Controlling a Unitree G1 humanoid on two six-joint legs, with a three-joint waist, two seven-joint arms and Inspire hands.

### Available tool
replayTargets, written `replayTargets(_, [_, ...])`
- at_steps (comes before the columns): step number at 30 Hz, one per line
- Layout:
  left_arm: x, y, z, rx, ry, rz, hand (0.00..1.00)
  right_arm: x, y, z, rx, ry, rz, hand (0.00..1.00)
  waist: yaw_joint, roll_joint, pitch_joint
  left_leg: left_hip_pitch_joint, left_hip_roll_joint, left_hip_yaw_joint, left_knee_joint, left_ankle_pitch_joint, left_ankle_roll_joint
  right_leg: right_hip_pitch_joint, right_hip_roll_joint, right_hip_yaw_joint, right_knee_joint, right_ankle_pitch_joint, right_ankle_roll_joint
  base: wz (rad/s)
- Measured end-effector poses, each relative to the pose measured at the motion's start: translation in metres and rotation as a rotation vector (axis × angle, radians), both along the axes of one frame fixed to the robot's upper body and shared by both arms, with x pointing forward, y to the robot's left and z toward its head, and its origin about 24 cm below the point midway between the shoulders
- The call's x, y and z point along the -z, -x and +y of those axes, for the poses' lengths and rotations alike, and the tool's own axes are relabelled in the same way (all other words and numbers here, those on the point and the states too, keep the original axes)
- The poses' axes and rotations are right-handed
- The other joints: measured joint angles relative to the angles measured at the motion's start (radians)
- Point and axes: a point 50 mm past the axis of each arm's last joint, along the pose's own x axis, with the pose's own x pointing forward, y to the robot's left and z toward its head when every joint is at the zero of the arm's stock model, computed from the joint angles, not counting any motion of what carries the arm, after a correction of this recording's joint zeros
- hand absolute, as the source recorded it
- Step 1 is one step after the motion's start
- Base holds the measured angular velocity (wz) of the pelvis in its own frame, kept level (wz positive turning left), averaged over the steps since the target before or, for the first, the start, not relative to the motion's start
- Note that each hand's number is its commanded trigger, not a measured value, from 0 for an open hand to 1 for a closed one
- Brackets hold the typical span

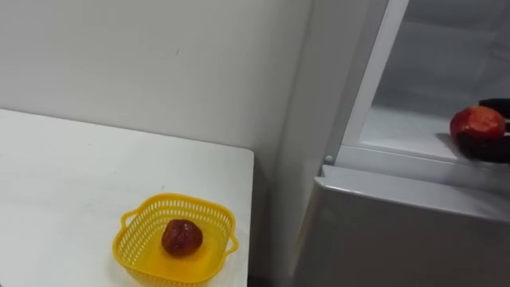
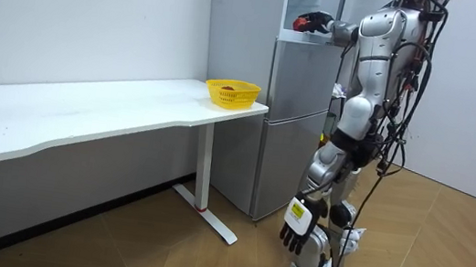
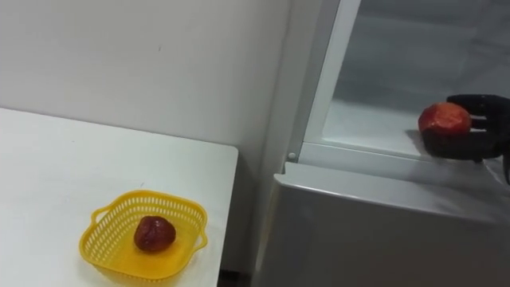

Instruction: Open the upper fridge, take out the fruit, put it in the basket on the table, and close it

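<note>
Stands upright, close in front of the fridge [image 2: 298,132], just past the end of the white table [image 2: 83,118]. Reaches up with the right arm into the open top part of the fridge. Holds a red fruit [image 1: 476,126] there in the right hand [image 3: 462,146], black fingers curled round it from under and from the side. Shows at 3 o'clock in the eye views, right at the front edge of the pale shelf [image 1: 398,127]. Touching the shelf or not? Hard to tell. Not out of the fridge yet.

Lets the left hand [image 2: 297,229] hang low beside the legs, near 6 o'clock in the room view. Holds nothing there, with the fingers loose and pointing down.

Down at 7 o'clock in the eye views, a yellow basket [image 1: 139,231] on the table, near the table's corner on the fridge side. Full of little holes in its sides. In the middle of the basket, a dark fruit [image 1: 182,237], lying alone. Well apart from the red fruit in the hand, up at 2 o'clock from the basket.

Under the open part, at 5 o'clock, the bottom door [image 1: 398,239] of the fridge, shut. Between table and fridge, a gap. Up at 11 o'clock, behind the table, a plain wall [image 1: 159,64].
</note>
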Motion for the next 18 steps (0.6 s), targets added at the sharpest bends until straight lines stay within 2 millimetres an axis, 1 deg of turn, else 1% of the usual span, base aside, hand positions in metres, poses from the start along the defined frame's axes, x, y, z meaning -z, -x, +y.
replayTargets(1, [0.0, -0.003, 0.0, 0.002, -0.004, -0.007, 0.0, -0.001, 0.001, 0.006, -0.007, 0.018, -0.022, 1.0, -0.003, 0.001, 0.0006, 0.002, 0.0, 0.001, 0.001, 0.0, 0.0, -0.001, 0.0, 0.003, -0.001, 0.0, 0.0, -0.04])
replayTargets(3, [0.0, -0.007, 0.0, 0.005, -0.011, -0.018, 0.0, -0.003, 0.004, 0.013, -0.019, 0.05, -0.053, 1.0, 0.001, 0.005, 0.0027, 0.001, 0.0, 0.003, 0.0, 0.0, 0.0, -0.003, 0.0, 0.007, -0.003, 0.0, 0.0, -0.02])
replayTargets(5, [0.0, -0.01, 0.001, 0.006, -0.022, -0.027, 0.0, -0.004, 0.007, 0.022, -0.036, 0.07, -0.083, 1.0, 0.0, 0.012, 0.0017, 0.002, -0.001, 0.004, 0.0, 0.0, 0.0, -0.003, 0.0, 0.009, -0.003, 0.0, 0.0, -0.02])
replayTargets(7, [0.0, -0.01, 0.0, -0.002, -0.027, -0.032, 0.0, -0.01, 0.007, 0.033, -0.053, 0.068, -0.138, 1.0, 0.002, 0.029, 0.0032, 0.007, 0.0, 0.012, -0.001, 0.0, 0.0, -0.001, 0.0, 0.013, -0.003, 0.0, 0.0, -0.07])
replayTargets(8, [0.0, -0.01, -0.001, -0.004, -0.027, -0.034, 0.0, -0.011, 0.009, 0.036, -0.054, 0.067, -0.157, 1.0, 0.002, 0.035, 0.0031, 0.007, 0.0, 0.012, -0.001, 0.0, 0.0, -0.001, 0.0, 0.013, -0.003, 0.0, 0.0, -0.04])
replayTargets(9, [0.0, -0.01, -0.001, -0.018, -0.028, -0.042, 0.0, -0.013, 0.014, 0.041, -0.059, 0.054, -0.201, 1.0, 0.002, 0.046, 0.0028, 0.007, 0.0, 0.012, -0.001, 0.0, 0.0, -0.001, 0.0, 0.012, -0.003, 0.0, 0.0, 0.0])
replayTargets(11, [0.001, -0.01, -0.002, -0.021, -0.024, -0.054, 0.0, -0.013, 0.024, 0.049, -0.074, 0.041, -0.253, 1.0, 0.004, 0.067, 0.0017, 0.009, 0.0, 0.013, -0.002, 0.0, 0.0, -0.001, 0.0, 0.012, -0.003, 0.0, 0.0, 0.0])
replayTargets(13, [0.001, -0.01, -0.004, -0.02, -0.022, -0.06, 0.0, -0.009, 0.029, 0.056, -0.091, 0.037, -0.27, 1.0, 0.003, 0.079, 0.001, 0.01, 0.0, 0.014, -0.003, 0.0, 0.0, 0.0, 0.0, 0.012, -0.003, 0.0, 0.0, 0.0])
replayTargets(14, [0.002, -0.009, -0.005, -0.022, -0.021, -0.059, 0.0, -0.006, 0.032, 0.06, -0.103, 0.031, -0.275, 1.0, 0.001, 0.084, 0.0001, 0.01, 0.0, 0.015, -0.003, 0.0, 0.0, -0.001, 0.0, 0.012, -0.003, 0.0, 0.0, 0.0])
replayTargets(18, [0.004, -0.006, -0.011, -0.021, -0.008, -0.049, 0.0, 0.001, 0.038, 0.068, -0.119, 0.024, -0.28, 1.0, 0.002, 0.087, -0.0006, 0.014, 0.001, 0.019, -0.003, 0.0, 0.0, 0.0, 0.0, 0.015, -0.001, 0.0, 0.0, -0.02])
